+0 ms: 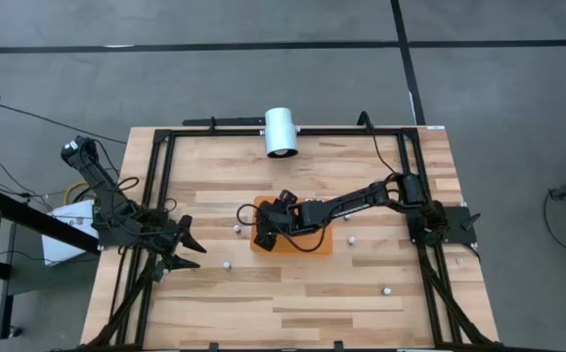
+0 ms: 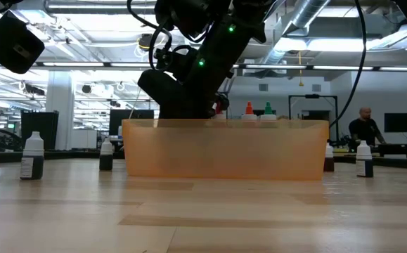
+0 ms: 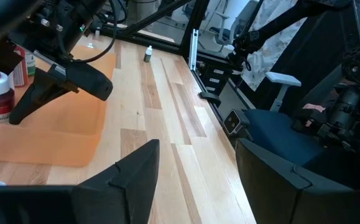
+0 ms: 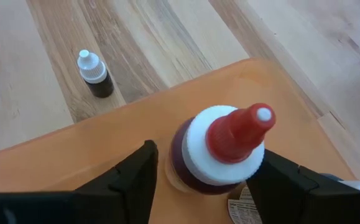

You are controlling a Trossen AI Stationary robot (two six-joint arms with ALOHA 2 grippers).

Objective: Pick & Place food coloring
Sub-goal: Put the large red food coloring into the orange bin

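Two robot arms work over a wooden table [image 1: 292, 284], and everything here is placed relative to the orange tray [image 1: 314, 244] near the table's middle. The right gripper [image 4: 201, 180] hangs over the tray's left end, its two dark fingers spread wide on either side of a red-topped food coloring bottle [image 4: 220, 149] that stands upright on the tray floor; a gap shows between the left finger and the bottle, so the bottle looks released, not grasped. In the low view, more bottle tops, one orange-red [image 2: 249, 109] and one green [image 2: 268, 108], poke above the tray wall. Other small bottles stand loose on the table around the tray: a white-capped dark one [image 4: 95, 74] just beyond its edge, and several farther out on both sides. The left gripper [image 1: 187, 247] waits well to the left of the tray, fingers apart and empty. A large white cylinder [image 1: 282, 131] lies at the table's far edge, well behind the tray. The risk now, as a judgement: the fingers sit close around the bottle, so any sideways drift while lifting away could clip its cap and topple it into neighbouring bottles.
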